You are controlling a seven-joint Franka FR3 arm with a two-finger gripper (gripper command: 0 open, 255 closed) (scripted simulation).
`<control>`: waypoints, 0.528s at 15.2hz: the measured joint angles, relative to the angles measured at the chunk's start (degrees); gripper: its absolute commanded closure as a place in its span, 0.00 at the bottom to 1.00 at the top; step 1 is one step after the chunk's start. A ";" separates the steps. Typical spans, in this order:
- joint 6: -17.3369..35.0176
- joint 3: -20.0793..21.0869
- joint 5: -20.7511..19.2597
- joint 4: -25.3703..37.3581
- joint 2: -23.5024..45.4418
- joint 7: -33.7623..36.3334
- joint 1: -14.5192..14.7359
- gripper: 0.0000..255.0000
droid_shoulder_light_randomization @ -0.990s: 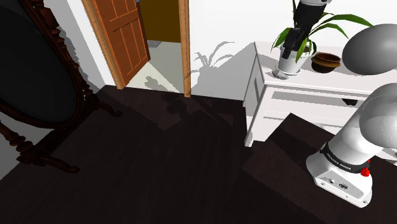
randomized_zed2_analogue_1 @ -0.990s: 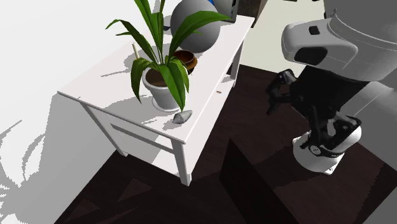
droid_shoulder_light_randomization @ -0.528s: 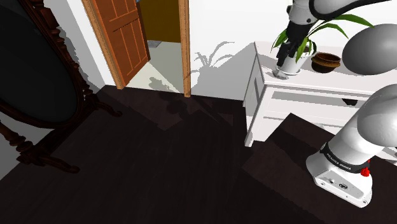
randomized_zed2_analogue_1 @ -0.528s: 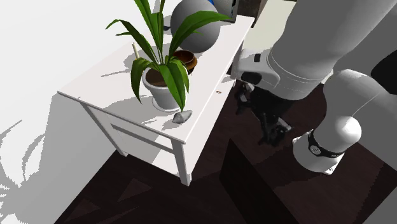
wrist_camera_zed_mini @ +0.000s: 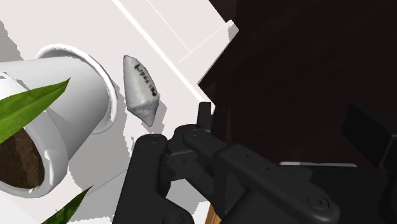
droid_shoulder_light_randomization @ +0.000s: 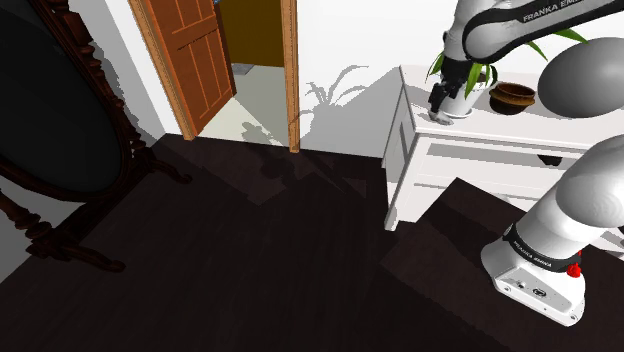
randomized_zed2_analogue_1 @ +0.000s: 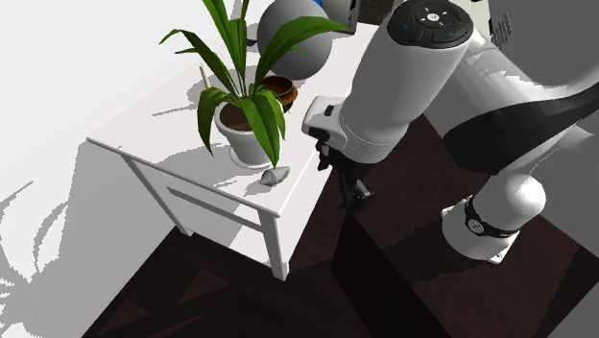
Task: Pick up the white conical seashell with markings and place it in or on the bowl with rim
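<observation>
Though half behind leaves (randomized_zed2_analogue_1: 267, 120), bowl (randomized_zed2_analogue_1: 286, 92) well apart from seashell (randomized_zed2_analogue_1: 275, 176).

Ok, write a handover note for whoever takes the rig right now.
The gripper is empty, beside the white table's edge, close to the seashell without touching it.
The seashell lies on the table next to the white plant pot.
The brown bowl stands on the same table, beyond the pot.
Done: nothing picked yet.
Left: grasp the seashell, carry it to the bowl, release.
</observation>
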 measured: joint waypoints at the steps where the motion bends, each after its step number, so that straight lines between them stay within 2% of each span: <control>1: 1.56 -0.47 -0.95 0.35 1.64 0.15 -0.63 0.00; 8: 13.08 -3.89 -7.48 4.77 15.53 2.00 -4.95 0.00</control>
